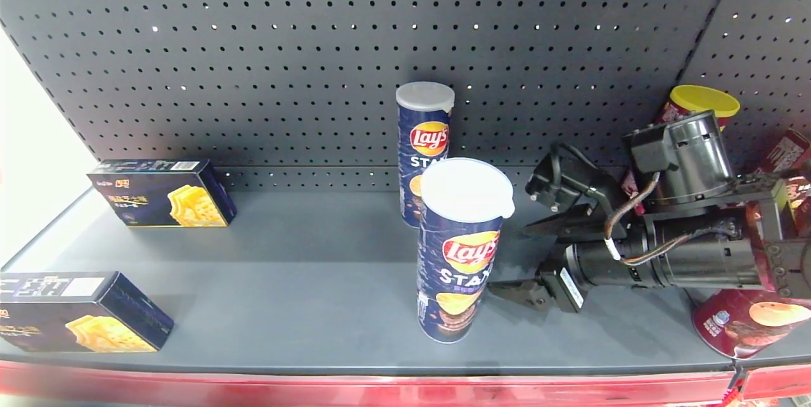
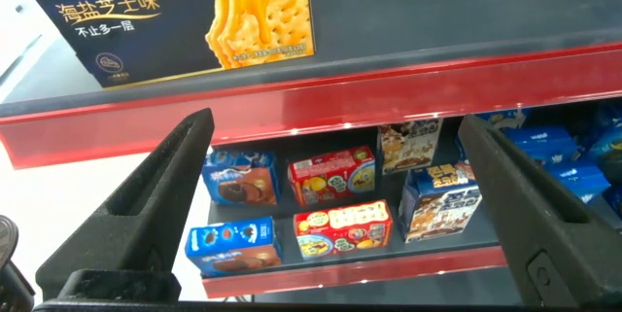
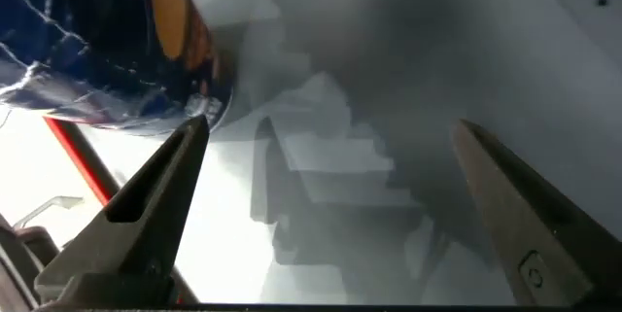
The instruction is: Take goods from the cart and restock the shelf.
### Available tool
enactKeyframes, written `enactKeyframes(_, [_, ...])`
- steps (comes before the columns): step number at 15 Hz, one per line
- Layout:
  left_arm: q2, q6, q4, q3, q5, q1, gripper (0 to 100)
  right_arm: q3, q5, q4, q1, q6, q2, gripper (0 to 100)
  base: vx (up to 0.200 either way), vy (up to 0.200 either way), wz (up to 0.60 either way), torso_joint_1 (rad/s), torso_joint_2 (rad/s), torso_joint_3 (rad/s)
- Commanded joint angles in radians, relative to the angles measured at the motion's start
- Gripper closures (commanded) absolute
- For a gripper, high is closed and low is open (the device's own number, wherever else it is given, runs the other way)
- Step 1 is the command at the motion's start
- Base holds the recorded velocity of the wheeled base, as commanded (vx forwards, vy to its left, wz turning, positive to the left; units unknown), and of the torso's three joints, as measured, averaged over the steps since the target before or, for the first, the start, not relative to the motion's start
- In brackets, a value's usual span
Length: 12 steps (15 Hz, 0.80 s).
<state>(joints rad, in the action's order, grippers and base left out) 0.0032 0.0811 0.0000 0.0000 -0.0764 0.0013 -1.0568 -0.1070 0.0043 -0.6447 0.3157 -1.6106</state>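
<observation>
Two tall dark blue chip cans with white lids stand upright on the grey shelf [image 1: 304, 280]. The front can [image 1: 461, 255] is near the shelf's front edge and the back can [image 1: 423, 147] is close to the pegboard. My right gripper [image 1: 512, 259] lies just right of the front can, open, with nothing between its fingers. In the right wrist view the gripper [image 3: 330, 186] is spread over bare shelf, with the front can [image 3: 107, 50] beyond one fingertip. My left gripper [image 2: 330, 205] is open and empty, below the shelf's red front lip [image 2: 321, 84].
Two dark blue cracker boxes [image 1: 161, 194] [image 1: 76, 313] lie at the shelf's left. A red chip can stands upright at the right, and a yellow-lidded one [image 1: 700, 106] is behind my right arm. Small snack boxes [image 2: 330, 200] fill a lower shelf.
</observation>
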Motion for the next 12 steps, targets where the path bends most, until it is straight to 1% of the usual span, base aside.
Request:
enactKeyframes(1, [0.001, 0.0, 0.0, 0.0, 0.0, 0.0, 0, 0.001, 0.0, -0.001, -0.012, 0.0, -0.017, 0, 0.0, 0.0, 0.0, 0.0, 0.0, 0.0])
enactKeyframes(5, [0.001, 0.0, 0.0, 0.0, 0.0, 0.0, 0, -0.003, 0.0, -0.001, -0.043, 0.0, -0.035, 0, 0.0, 0.0, 0.0, 0.0, 0.0, 0.0])
enactKeyframes(10, [0.001, 0.0, 0.0, 0.0, 0.0, 0.0, 0, 0.001, 0.015, -0.021, -0.041, -0.001, -0.04, 0, 0.0, 0.0, 0.0, 0.0, 0.0, 0.0])
enactKeyframes(12, [0.001, 0.0, 0.0, 0.0, 0.0, 0.0, 0, 0.003, 0.017, -0.021, -0.027, -0.001, -0.035, 0, 0.0, 0.0, 0.0, 0.0, 0.0, 0.0])
